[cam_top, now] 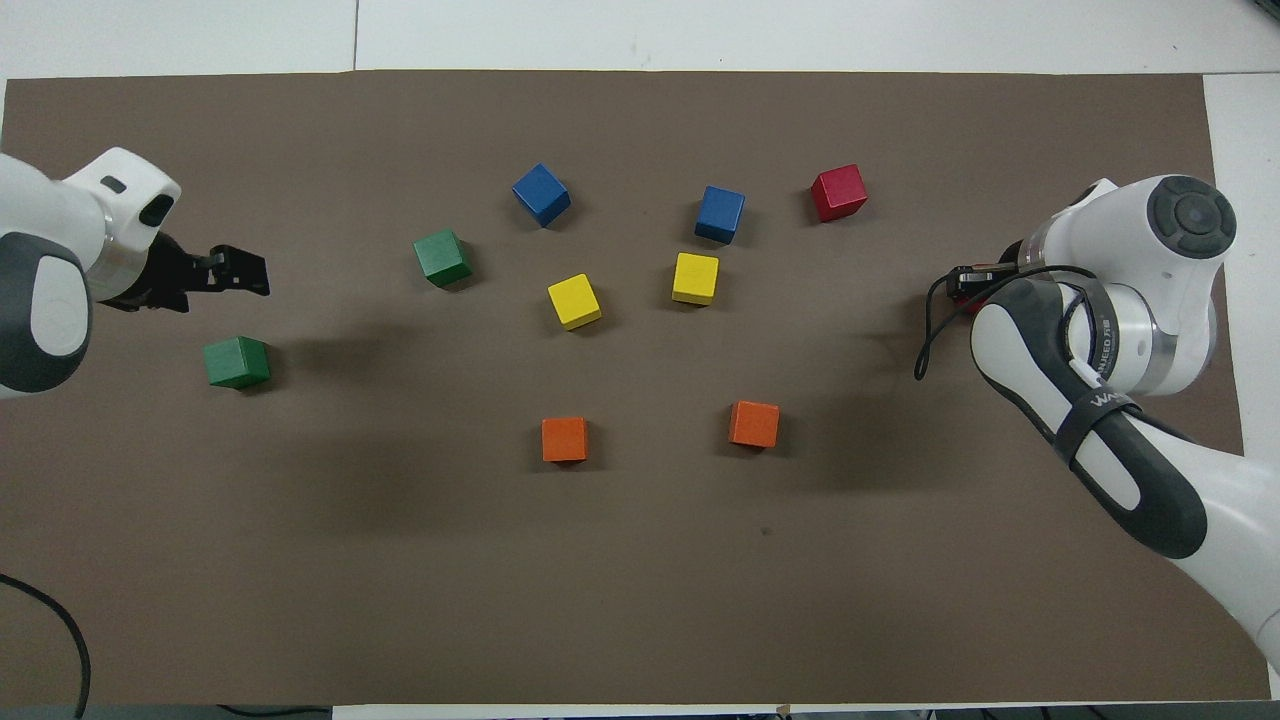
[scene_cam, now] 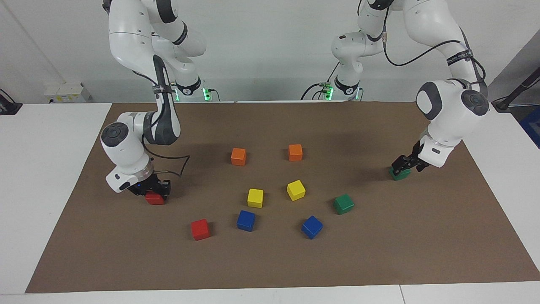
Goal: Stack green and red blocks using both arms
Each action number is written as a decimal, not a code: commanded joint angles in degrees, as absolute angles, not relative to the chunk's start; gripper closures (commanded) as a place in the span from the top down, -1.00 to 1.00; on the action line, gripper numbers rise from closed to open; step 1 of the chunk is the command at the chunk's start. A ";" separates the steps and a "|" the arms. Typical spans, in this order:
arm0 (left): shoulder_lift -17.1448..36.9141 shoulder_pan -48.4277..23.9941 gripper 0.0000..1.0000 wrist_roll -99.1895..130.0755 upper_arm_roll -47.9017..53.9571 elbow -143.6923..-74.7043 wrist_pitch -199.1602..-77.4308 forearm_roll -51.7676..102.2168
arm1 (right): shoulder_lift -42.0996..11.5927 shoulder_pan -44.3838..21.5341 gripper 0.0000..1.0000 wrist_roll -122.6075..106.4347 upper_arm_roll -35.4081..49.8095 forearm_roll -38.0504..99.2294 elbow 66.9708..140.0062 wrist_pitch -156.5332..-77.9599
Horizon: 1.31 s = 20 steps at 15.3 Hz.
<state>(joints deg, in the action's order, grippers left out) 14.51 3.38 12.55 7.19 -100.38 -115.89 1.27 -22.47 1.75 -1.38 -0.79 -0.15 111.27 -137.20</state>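
Observation:
One dark green block (scene_cam: 399,175) lies near the left arm's end of the mat, also seen in the overhead view (cam_top: 237,362). My left gripper (scene_cam: 408,165) hangs open high above the mat, to one side of the block, without holding it; it also shows from above (cam_top: 240,272). A second green block (scene_cam: 343,204) (cam_top: 442,257) lies toward the middle. My right gripper (scene_cam: 155,191) is down on a red block (scene_cam: 155,199) near the right arm's end; from above that block is almost hidden under the hand. A second red block (scene_cam: 200,229) (cam_top: 838,192) lies farther from the robots.
Two orange cubes (scene_cam: 238,156) (scene_cam: 295,152), two yellow cubes (scene_cam: 255,198) (scene_cam: 296,190) and two blue cubes (scene_cam: 246,220) (scene_cam: 312,227) are spread over the middle of the brown mat (scene_cam: 379,261). White table shows around the mat.

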 commanded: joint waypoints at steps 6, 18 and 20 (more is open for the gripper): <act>33.22 -12.30 1.00 39.81 6.42 -80.86 -116.10 -5.88 | -23.12 2.46 1.00 -2.20 -0.09 -0.53 110.22 -137.83; 29.71 -12.40 -1.00 43.24 6.59 -95.63 -127.81 -9.32 | -24.34 -8.34 1.00 3.78 0.00 -4.66 89.12 -112.59; 29.71 -12.31 -1.00 42.89 6.50 -93.44 -123.42 -9.32 | -27.93 -9.84 1.00 3.69 0.00 -5.18 84.67 -112.59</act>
<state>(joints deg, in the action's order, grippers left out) 32.36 -12.42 41.81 6.88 -92.86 -127.41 -8.18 -22.76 -9.29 3.21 -0.08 -3.90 90.59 -113.23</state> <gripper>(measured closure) 0.432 0.000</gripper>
